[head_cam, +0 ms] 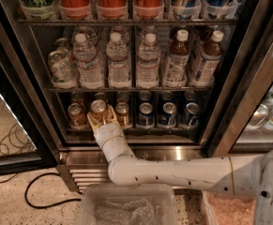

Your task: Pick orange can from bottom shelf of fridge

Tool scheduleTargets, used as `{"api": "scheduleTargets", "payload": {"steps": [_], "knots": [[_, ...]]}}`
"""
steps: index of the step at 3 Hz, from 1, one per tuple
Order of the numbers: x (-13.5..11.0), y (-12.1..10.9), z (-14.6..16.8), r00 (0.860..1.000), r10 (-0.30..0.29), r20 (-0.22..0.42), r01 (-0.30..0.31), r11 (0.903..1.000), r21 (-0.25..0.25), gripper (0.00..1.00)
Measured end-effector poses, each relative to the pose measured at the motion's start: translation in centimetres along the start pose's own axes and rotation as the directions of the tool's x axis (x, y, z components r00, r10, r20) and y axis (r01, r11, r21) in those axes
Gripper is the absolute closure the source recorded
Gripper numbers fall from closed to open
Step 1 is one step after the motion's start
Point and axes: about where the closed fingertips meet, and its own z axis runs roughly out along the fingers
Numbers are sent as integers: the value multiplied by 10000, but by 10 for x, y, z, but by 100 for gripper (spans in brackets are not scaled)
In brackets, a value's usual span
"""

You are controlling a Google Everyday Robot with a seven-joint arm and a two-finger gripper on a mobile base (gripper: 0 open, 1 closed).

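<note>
Gripper [101,116] is at the front rail of the bottom shelf [140,131], left of centre, its cream fingers [92,122] clasped on either side of the orange can [99,108]. Can stands upright in the front row, second from the shelf's left end, with like cans close on both sides. Blue cans [167,112] fill the right half. Arm reaches in from the lower right, across the ribbed steel base of the fridge [173,153]. Water bottles [117,60] line the rack above.
</note>
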Motion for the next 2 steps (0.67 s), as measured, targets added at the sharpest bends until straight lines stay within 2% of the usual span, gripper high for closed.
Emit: {"api": "scheduleTargets", "payload": {"steps": [1,2], "knots": [[-5,-4,-20,9995,-16,302,35,9979,-640,100],[-4,-4,-21,9995,-16,302,36,9979,-653,100]]}}
